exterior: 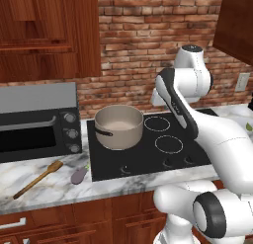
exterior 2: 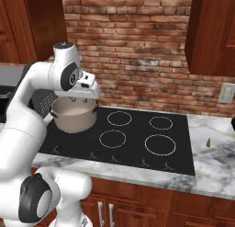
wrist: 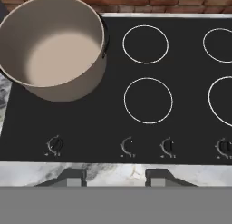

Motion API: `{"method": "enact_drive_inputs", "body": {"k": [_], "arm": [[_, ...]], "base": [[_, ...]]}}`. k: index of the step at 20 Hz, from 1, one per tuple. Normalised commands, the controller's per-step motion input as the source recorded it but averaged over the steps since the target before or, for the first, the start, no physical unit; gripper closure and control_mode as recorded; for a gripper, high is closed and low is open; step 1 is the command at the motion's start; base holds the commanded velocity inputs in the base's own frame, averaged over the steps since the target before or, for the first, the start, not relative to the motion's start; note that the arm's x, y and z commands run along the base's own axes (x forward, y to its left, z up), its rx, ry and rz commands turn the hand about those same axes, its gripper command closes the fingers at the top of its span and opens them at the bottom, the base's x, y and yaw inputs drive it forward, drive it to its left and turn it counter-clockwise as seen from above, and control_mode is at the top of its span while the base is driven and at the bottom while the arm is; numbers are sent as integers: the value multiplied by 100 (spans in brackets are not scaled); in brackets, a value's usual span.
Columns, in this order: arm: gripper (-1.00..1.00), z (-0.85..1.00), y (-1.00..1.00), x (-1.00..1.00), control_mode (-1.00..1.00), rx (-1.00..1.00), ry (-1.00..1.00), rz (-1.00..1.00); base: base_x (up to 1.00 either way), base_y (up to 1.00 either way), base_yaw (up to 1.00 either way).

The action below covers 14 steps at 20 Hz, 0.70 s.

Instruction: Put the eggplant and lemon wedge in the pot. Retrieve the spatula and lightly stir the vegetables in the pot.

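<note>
The stove fills the middle of the left base view; it has four ring burners. One pot stands on its upper left corner and is empty inside, so I judge nothing is placed yet. One spatula lies at the lower left on the counter, and one eggplant lies right of its head, near the stove edge. One lemon wedge lies at the right of the right base view. The gripper hovers above the stove front, fingers apart, holding nothing.
</note>
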Motion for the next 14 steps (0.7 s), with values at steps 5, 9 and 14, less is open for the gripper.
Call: {"method": "enact_drive_inputs", "body": {"k": [5,9,14], "arm": [[-100,0,0,0,-100,0,0,0],[-100,-9,42,-29,-100,-3,-12,0],[-100,-16,100,-45,-100,-3,-22,0]], "base": [[0,0,0],[0,0,0],[0,0,0]]}}
